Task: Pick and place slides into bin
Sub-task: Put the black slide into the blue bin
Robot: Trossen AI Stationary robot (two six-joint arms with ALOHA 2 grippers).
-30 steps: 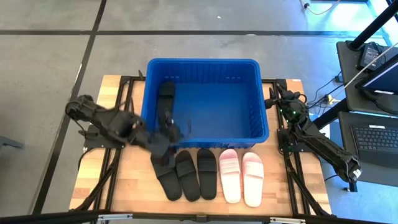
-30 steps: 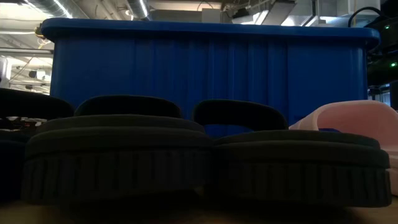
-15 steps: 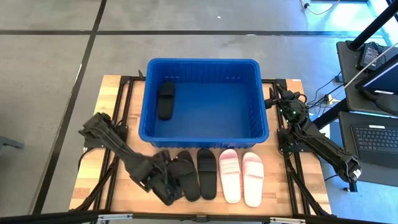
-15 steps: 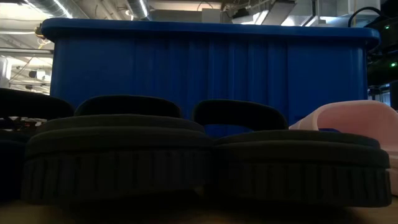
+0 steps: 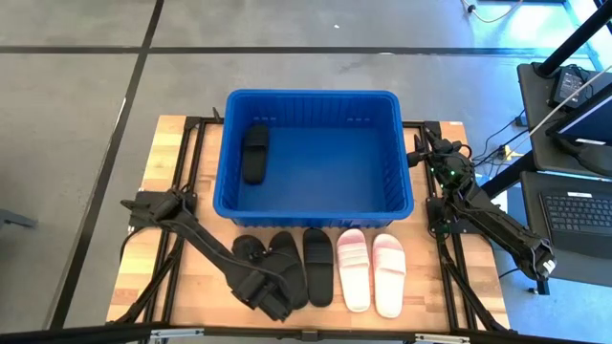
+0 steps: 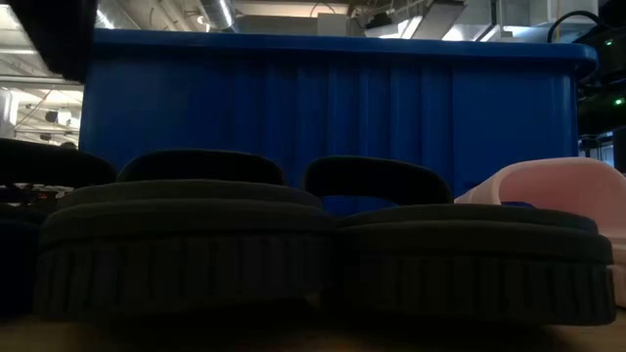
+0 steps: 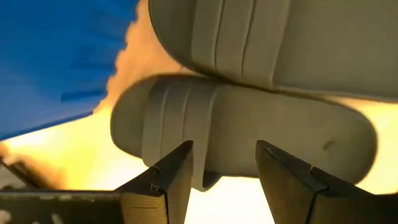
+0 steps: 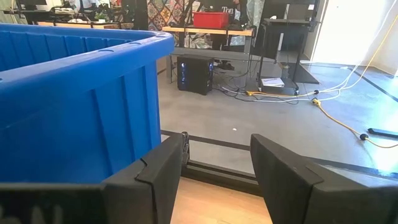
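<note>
High view: left end effector (image 5: 271, 304) low over leftmost black slide (image 5: 251, 260) on the surface (image 5: 172, 143), fingers spread with the slide's end just beyond the tips. One black slide (image 5: 254, 153) inside blue bin (image 5: 392, 105). Right end effector (image 8: 214, 168) spread beside bin. No readable writing.

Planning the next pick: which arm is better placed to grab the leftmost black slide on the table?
Left. Its gripper hangs open right over that slide, while the right gripper waits beside the bin.
</note>
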